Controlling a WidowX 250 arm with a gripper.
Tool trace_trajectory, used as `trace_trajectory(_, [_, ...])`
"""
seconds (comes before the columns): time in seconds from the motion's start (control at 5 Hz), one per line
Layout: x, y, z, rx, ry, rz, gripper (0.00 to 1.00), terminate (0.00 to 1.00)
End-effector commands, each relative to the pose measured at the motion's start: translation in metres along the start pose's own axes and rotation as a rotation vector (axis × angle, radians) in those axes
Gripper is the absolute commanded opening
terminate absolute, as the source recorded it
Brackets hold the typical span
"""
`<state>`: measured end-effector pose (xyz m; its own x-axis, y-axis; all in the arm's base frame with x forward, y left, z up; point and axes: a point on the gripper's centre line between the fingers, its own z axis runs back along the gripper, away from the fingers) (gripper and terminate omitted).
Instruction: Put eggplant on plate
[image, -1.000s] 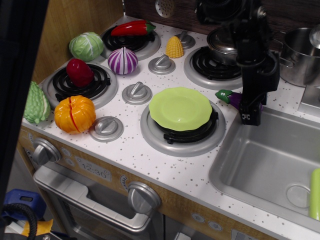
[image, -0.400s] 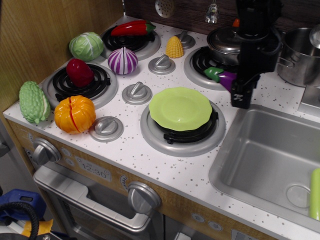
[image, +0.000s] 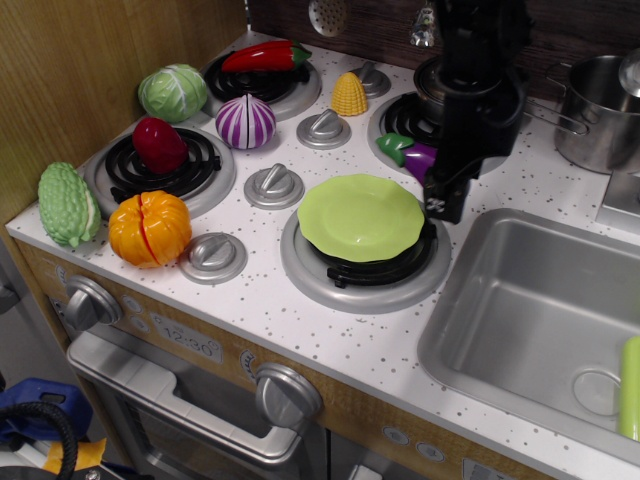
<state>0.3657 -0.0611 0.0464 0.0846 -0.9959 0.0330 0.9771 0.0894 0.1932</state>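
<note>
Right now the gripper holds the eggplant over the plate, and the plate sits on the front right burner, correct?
Not quite. The gripper holds the eggplant behind the plate, not over it, as observation.image shows. The plate does sit on the front right burner.

Even indoor light, sharp centre, dark edges.

Glare spots on the steel pot (image: 597, 110) and sink (image: 545, 320) rim; soft shadow beneath the plate (image: 362, 216); black arm underexposed, detail lost; lower-left corner dim, slightly blurred.
</note>
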Motion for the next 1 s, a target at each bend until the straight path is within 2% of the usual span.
trace_trajectory(0.0, [-0.034,0.001,0.024,0.097,-0.005,0.017,0.0,0.0])
trace_trajectory(0.2, [-0.055,-0.009,0.018,0.103,-0.001,0.039,0.0,0.0])
trace_trajectory(0.4, [-0.064,-0.011,0.014,0.085,-0.039,0.026,1.0,0.0])
trace_trajectory(0.6, [-0.053,-0.007,0.008,0.097,-0.035,0.035,1.0,0.0])
trace_trajectory(0.8, [-0.053,-0.007,0.008,0.097,-0.035,0.035,1.0,1.0])
